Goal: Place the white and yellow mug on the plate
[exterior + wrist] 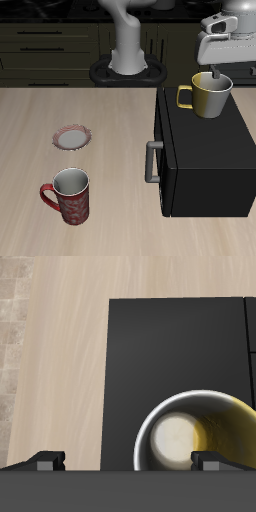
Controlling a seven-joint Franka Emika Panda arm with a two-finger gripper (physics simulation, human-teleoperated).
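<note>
The white and yellow mug (208, 96) stands upright on top of a black cabinet (205, 160), its yellow handle toward the table's middle. My gripper (213, 78) hangs just above the mug's rim, open and empty. In the wrist view the mug (195, 436) shows its whitish inside. The gripper (130, 461) has one fingertip (215, 460) over the mug's opening and the other outside its wall. The plate (71, 136), small with a reddish-pink rim, lies flat on the table away from the cabinet, with nothing on it.
A red-patterned mug (68, 195) with a red handle stands near the table's front edge, in front of the plate. The cabinet has a grey bar handle (152, 160) on the side facing the plate. The robot's base (127, 60) stands at the back.
</note>
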